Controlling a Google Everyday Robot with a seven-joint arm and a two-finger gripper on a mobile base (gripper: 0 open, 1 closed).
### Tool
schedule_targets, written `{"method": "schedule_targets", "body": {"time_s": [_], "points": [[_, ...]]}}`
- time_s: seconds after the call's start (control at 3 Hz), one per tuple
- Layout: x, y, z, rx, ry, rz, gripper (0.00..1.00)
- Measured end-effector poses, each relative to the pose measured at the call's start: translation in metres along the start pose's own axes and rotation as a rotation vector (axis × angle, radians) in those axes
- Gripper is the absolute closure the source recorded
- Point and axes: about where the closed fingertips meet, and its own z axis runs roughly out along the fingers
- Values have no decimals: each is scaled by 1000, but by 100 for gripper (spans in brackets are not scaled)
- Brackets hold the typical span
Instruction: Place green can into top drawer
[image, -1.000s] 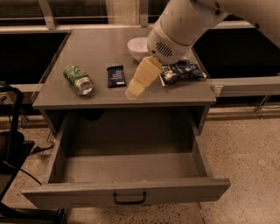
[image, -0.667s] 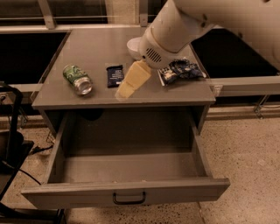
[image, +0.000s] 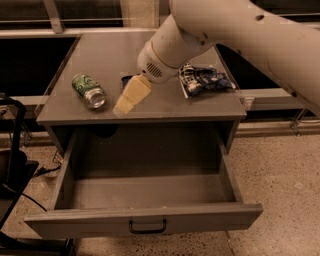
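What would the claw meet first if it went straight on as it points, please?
The claw, over the cabinet top right of the green can, would probably meet that top near its front edge; depth unclear.

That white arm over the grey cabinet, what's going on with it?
A robot arm is working at a grey cabinet. Its gripper hangs over the cabinet top, close beside a green can lying on its side, not touching it. The top drawer below is pulled open with nothing visible inside, so the can has not yet gone in.
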Motion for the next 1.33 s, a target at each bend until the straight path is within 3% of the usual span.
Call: {"method": "schedule_targets", "body": {"time_s": [0.67,1.33], "points": [[-30,3,47,0,12,-44,0],[-43,2,84,6,49,-20,0]]}}
